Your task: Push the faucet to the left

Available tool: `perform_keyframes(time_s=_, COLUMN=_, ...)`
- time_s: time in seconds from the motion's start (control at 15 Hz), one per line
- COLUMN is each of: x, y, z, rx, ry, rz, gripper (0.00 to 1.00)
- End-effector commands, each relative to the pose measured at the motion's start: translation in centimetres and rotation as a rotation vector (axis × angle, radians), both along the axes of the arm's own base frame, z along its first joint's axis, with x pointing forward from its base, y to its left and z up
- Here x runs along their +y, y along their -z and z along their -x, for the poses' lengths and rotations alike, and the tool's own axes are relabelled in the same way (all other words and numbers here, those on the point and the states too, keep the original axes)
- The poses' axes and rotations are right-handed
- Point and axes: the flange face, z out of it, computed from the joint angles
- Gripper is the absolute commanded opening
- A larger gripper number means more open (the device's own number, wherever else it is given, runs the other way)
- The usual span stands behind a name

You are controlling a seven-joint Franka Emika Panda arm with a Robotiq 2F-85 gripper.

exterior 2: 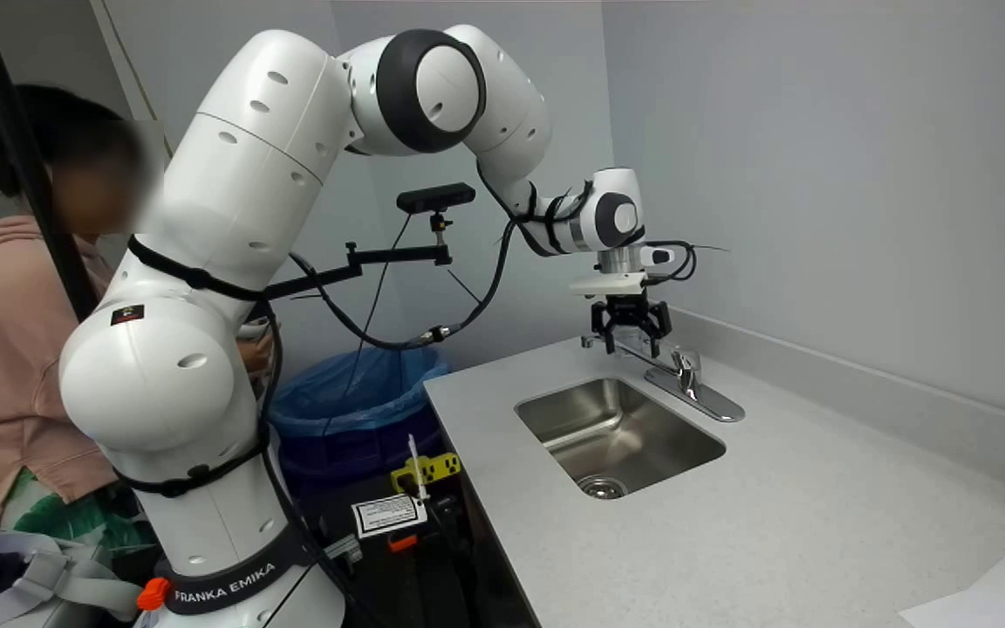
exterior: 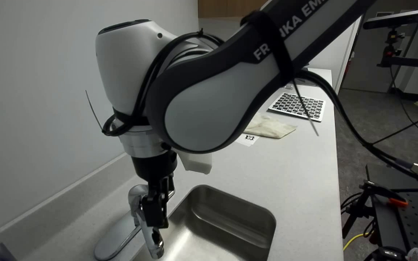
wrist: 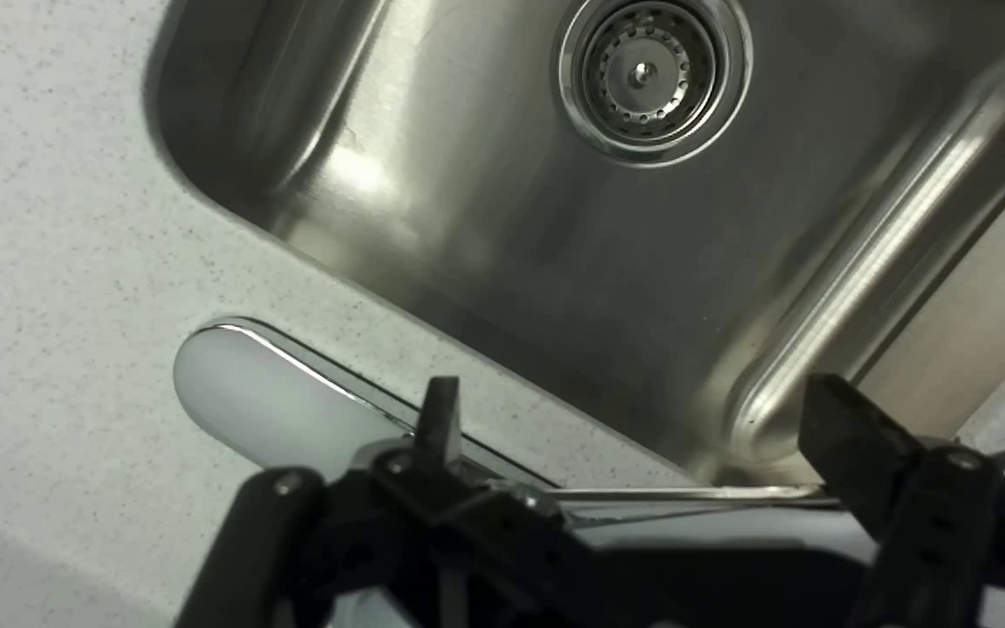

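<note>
The chrome faucet [exterior: 147, 232] stands behind the steel sink [exterior 2: 625, 436]. In an exterior view its base [exterior 2: 687, 373] sits on a long rounded plate, and the spout runs from it under the gripper toward the counter's far end. In the wrist view the base plate [wrist: 271, 397] shows at lower left, and the spout [wrist: 729, 515] runs sideways across the space between the fingers. My gripper [wrist: 633, 392] is open and pointing down over the spout, with its fingers apart. In an exterior view the gripper [exterior: 157, 221] partly hides the spout. Whether a finger touches it is unclear.
A wall with a low backsplash [exterior: 60, 214] runs close behind the faucet. A cloth [exterior: 270, 127] and a patterned board [exterior: 299, 106] lie farther along the counter. A paper [exterior 2: 1000, 580] lies at the near corner. A person [exterior 2: 31, 349] stands behind the arm.
</note>
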Motion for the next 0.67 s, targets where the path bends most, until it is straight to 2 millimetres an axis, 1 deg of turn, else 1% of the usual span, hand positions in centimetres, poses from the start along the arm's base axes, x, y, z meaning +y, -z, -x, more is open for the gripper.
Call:
perform_keyframes(time_s=0.0, x=1.1, y=0.3, z=-0.6, rx=-0.001, ry=0.028, rz=-0.033, gripper=1.00)
perform_keyframes(time_s=0.2, x=0.8, y=0.0, z=-0.2, rx=-0.001, ry=0.061, rz=-0.034, gripper=1.00)
perform_keyframes(time_s=0.4, x=0.4, y=-0.2, z=0.5, rx=0.007, ry=0.050, rz=-0.019, gripper=1.00)
perform_keyframes(time_s=0.6, x=-0.2, y=-0.2, z=1.1, rx=0.024, ry=0.138, rz=0.008, gripper=1.00)
